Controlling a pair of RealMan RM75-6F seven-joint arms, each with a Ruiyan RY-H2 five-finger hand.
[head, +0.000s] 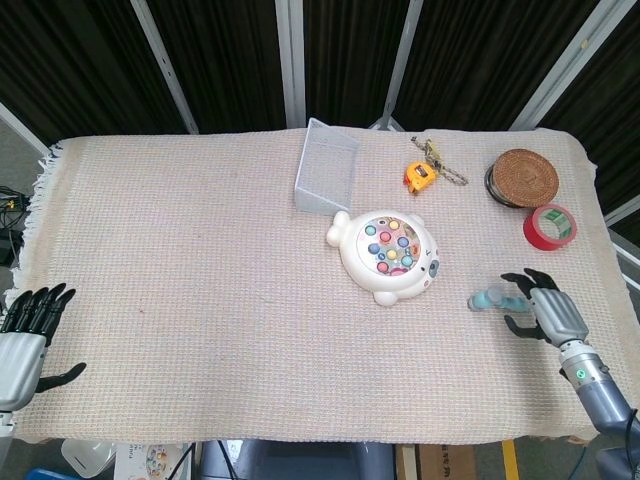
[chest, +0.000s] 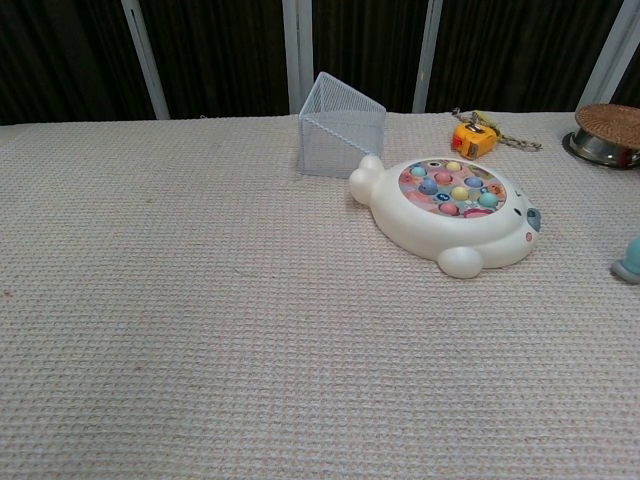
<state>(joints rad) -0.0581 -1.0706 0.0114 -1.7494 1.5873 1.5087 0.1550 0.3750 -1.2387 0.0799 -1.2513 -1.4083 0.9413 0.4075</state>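
Observation:
My right hand (head: 543, 310) hovers at the table's right front with its fingers spread and holds nothing. Its fingertips reach the right end of a small teal handheld object (head: 487, 298), which lies flat on the cloth; contact cannot be told. That object's tip shows at the right edge of the chest view (chest: 630, 262). My left hand (head: 22, 335) is at the front left corner, over the cloth's edge, fingers apart and empty. Neither hand shows in the chest view.
A white fishing-game toy (head: 388, 256) (chest: 450, 212) sits mid-table, with a wire basket (head: 328, 166) (chest: 341, 125) behind it. A yellow tape measure (head: 420, 176), a wicker lid on a metal bowl (head: 525, 176) and a red tape roll (head: 549, 226) lie at the back right.

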